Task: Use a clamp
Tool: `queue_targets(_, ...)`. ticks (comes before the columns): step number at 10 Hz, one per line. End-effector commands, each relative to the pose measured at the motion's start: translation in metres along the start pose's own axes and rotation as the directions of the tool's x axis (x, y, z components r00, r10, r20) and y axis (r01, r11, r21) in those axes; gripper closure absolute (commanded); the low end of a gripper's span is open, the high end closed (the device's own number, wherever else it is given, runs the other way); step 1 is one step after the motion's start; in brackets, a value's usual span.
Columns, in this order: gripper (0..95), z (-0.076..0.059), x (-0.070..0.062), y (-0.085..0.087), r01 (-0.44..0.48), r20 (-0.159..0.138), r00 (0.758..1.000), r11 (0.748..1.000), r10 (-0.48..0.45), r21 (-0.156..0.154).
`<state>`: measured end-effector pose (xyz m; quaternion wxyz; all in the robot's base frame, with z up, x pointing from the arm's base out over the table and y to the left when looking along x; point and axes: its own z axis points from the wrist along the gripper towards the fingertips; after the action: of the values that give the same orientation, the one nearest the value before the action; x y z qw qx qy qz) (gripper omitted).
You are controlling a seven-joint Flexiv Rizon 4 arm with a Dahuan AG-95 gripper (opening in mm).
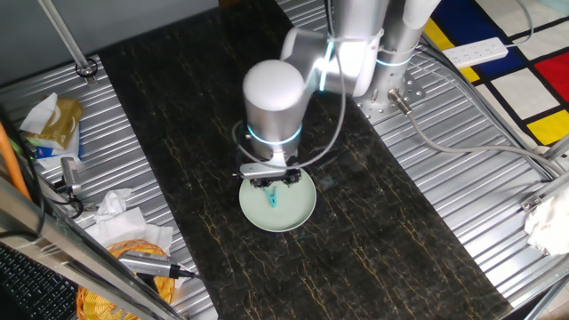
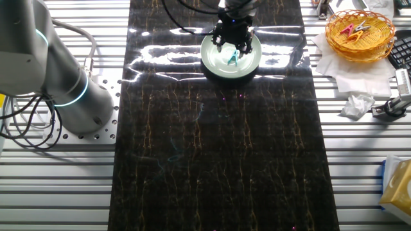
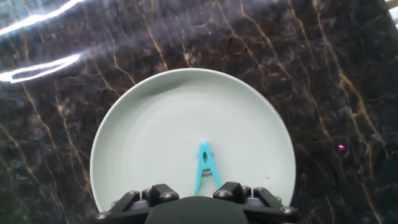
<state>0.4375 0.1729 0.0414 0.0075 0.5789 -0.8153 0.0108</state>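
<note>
The clamp point(image 3: 204, 167) is a small teal clip that lies on the pale green round plate point(image 3: 155, 124), with its two prongs pointing toward the hand camera. It also shows in one fixed view point(image 1: 274, 197) and in the other fixed view point(image 2: 232, 59). My black gripper point(image 1: 272, 184) hovers just above the plate's near part, over the clamp's prong end, and also shows in the other fixed view point(image 2: 232, 43). Its finger bases stand wide apart, so it is open and holds nothing. The fingertips are out of the hand view.
The plate sits on a dark marble-pattern mat point(image 1: 373, 222) over a ribbed metal table. An orange basket point(image 2: 359, 31) with clips, crumpled tissue point(image 2: 355, 104) and tools lie at one side. The arm's base point(image 2: 70, 90) stands at the other.
</note>
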Motion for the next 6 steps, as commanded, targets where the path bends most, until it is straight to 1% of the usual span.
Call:
queue_targets(1,57.0,0.0015,0.0012,0.0002,0.009,0.014,1.000,1.000,-0.009,0.008)
queue_targets(2,57.0,0.0057,0.0032,0.0001,0.009,0.026,1.000,1.000,-0.009,0.015)
queue_targets(3,57.0,0.0072,0.0057,-0.0005,0.007,0.031,0.999,1.000,-0.007,0.022)
queue_targets(5,57.0,0.0070,0.0065,-0.0016,0.014,0.033,0.999,1.000,-0.015,0.021)
queue_targets(6,57.0,0.0070,0.0065,-0.0016,0.023,0.041,0.999,1.000,-0.023,0.018)
